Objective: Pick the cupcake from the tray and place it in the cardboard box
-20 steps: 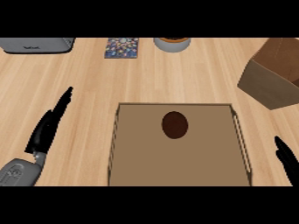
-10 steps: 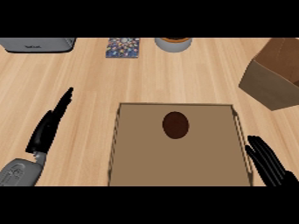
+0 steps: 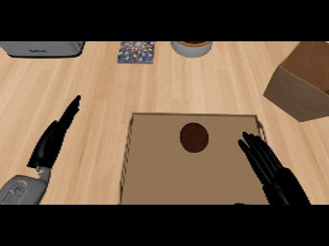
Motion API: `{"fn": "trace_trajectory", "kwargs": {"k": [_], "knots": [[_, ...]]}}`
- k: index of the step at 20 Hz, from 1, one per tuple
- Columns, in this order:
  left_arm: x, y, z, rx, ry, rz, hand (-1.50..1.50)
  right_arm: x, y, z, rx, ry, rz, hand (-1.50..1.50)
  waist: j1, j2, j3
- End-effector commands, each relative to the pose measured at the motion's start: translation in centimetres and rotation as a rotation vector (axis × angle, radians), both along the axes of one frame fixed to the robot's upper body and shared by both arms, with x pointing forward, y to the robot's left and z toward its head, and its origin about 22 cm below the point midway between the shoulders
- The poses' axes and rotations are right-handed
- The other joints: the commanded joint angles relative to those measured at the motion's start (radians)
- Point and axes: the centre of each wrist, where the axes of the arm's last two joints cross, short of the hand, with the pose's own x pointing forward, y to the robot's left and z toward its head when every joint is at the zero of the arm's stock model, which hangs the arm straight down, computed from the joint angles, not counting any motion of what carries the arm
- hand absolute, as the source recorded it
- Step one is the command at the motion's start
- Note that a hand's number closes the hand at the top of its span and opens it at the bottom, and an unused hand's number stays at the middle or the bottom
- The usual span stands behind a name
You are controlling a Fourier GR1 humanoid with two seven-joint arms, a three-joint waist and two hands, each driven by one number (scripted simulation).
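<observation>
A dark brown cupcake [image 3: 194, 137] sits in the far half of the flat brown tray [image 3: 153, 182] in the middle of the counter. An open cardboard box [image 3: 310, 82] stands at the far right, tilted, its opening facing up. My right hand [image 3: 270, 168] is open, its straight fingers stretched over the tray's right side, just right of and nearer than the cupcake, not touching it. At the left, my left hand [image 3: 54, 137] rests open on the counter with its fingers pointing away.
Along the far edge stand a grey appliance [image 3: 39, 48], a patterned card [image 3: 136, 52] and a grey bowl [image 3: 191, 48]. Bare wood lies between the tray and the box.
My right hand has moved up and to the left, from the lower right corner onto the tray's right side near the cupcake. The left hand and the cupcake have not moved.
</observation>
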Motion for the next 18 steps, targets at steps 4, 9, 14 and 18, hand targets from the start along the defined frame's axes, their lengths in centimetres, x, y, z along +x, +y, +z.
{"fn": "trace_trajectory", "kwargs": {"k": [4,9,14,18], "knots": [[1.8,-0.3,0.4,-0.002,-0.014,0.014,0.00,2.5,1.7,-0.7,-0.027,0.051,0.019,-1.50,-0.003,0.001,0.000],[-1.5,-0.6,-0.6,-0.004,-0.020,0.006,0.00,4.6,2.6,-2.6,-0.040,-0.067,0.005,-1.50,0.005,0.000,0.001],[0.1,0.6,0.6,0.015,-0.008,0.013,0.00,6.0,3.5,-2.1,-0.064,-0.062,-0.003,-1.50,0.001,0.000,0.000],[-0.3,1.3,-0.9,-0.003,0.007,0.002,0.00,4.1,3.8,-3.2,-0.084,-0.011,0.005,-1.50,-0.002,0.000,0.000]]}}
